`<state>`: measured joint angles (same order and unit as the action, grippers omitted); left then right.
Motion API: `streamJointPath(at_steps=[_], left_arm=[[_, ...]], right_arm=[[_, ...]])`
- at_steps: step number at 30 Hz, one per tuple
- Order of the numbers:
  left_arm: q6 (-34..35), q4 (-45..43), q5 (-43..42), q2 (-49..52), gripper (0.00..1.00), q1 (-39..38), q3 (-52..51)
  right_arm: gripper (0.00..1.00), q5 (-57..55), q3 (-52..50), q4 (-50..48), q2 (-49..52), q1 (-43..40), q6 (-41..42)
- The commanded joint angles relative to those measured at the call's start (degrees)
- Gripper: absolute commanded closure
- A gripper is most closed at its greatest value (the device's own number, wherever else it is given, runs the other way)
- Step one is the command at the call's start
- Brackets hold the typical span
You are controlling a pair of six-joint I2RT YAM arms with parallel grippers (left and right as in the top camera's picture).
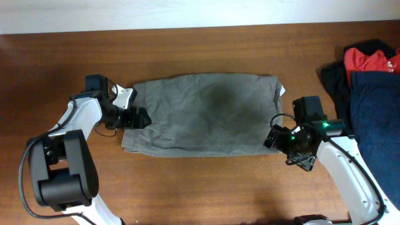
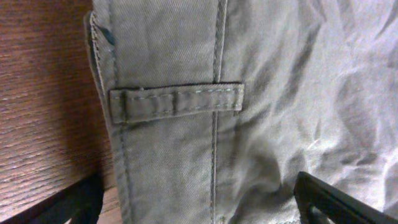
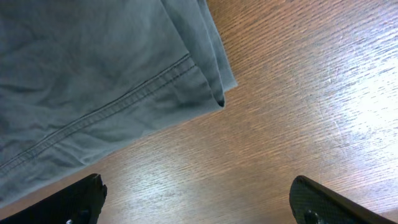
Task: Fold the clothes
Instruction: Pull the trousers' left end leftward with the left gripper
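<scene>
Gripping the waistband end with the left claw alone looks like the step in hand, and it goes well only if that claw bites cloth and not wood. The clothes [image 1: 206, 112] lie spread nearly flat on the table [image 1: 206, 187], waistband end toward the left arm and hem end toward the right arm. The left claw [image 1: 139, 117] sits at the waistband edge of the clothes with its jaws wide open; the left wrist view shows a belt loop [image 2: 177, 102] just ahead of it and cloth under the gap. It probably needs to drop straight down and pinch the thick waistband near that loop. The right claw [image 1: 272, 136] is also open, but hangs over bare wood just beside the near hem corner [image 3: 217, 99] of the clothes. It should probably slide in toward that corner first, so both layers of the hem come between the fingers. A navy garment [image 1: 375, 125] and a red garment [image 1: 369, 59] lie well apart from the hem end of the clothes and should not interfere. Lifting both ends evenly would likely keep the fold line straight.
</scene>
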<state>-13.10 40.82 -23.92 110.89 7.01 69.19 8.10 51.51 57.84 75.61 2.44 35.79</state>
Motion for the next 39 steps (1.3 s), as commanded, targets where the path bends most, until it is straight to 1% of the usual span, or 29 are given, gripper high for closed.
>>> streamJointPath(at_steps=[1, 2, 6, 9, 10, 12, 15, 23, 25, 27, 30, 35, 39], left_arm=[[-0.68, 0.37, -0.76, 4.52, 0.17, 0.28, -1.05], [-0.7, 0.37, -0.76, 4.68, 0.21, 0.28, -1.05], [-0.7, 0.35, -1.09, 4.72, 0.41, 0.28, -1.05], [-0.7, 0.35, -2.29, 4.72, 0.51, 0.28, -1.05], [-0.7, 0.33, -2.47, 4.72, 0.58, 0.28, -1.05], [-0.72, 0.28, -2.45, 4.72, 0.81, 0.28, -1.05], [-0.7, 0.26, -2.43, 4.72, 0.99, 0.31, -0.92], [-0.46, 1.11, -1.68, 4.7, 0.99, 0.35, 1.99], [0.17, 2.01, -0.2, 4.7, 0.99, 0.42, 3.39], [1.03, 3.85, 2.99, 4.7, 0.99, 0.5, 5.44], [1.05, 6.19, 4.7, 4.7, 0.99, 1.05, 7.52], [3.21, 8.0, 4.7, 4.7, 0.99, 3.13, 9.4], [3.19, 8.39, 4.68, 4.63, 0.99, 5.11, 10.01]], right_arm=[[0.01, 0.31, -0.22, -0.04, 0.02, -0.22, 0.26], [0.01, 0.31, -0.22, -0.07, 0.02, -0.22, 0.26], [0.01, 0.31, -0.22, -0.26, 0.02, -0.22, 0.26], [0.01, 0.31, -0.22, -0.85, 0.02, -0.22, 0.26], [0.01, 0.31, -0.22, -1.09, 0.02, -0.22, 0.28], [0.01, 0.31, -0.22, -1.33, 0.02, -0.22, 0.28], [0.01, 0.28, -0.22, -1.38, 0.02, -0.22, 0.28], [0.01, 0.31, -0.22, -1.38, 0.02, -0.22, 0.28], [0.01, 0.31, -0.22, -1.38, 0.02, -0.22, 0.28], [0.01, 0.31, -0.22, -1.38, 0.02, -0.22, 0.28], [0.01, 0.31, -0.22, -1.38, 0.02, -0.22, 0.28], [0.01, 0.31, -0.22, -1.38, 0.02, -0.22, 0.28], [0.01, 0.31, -0.22, -1.38, 0.02, -0.22, 0.28]])
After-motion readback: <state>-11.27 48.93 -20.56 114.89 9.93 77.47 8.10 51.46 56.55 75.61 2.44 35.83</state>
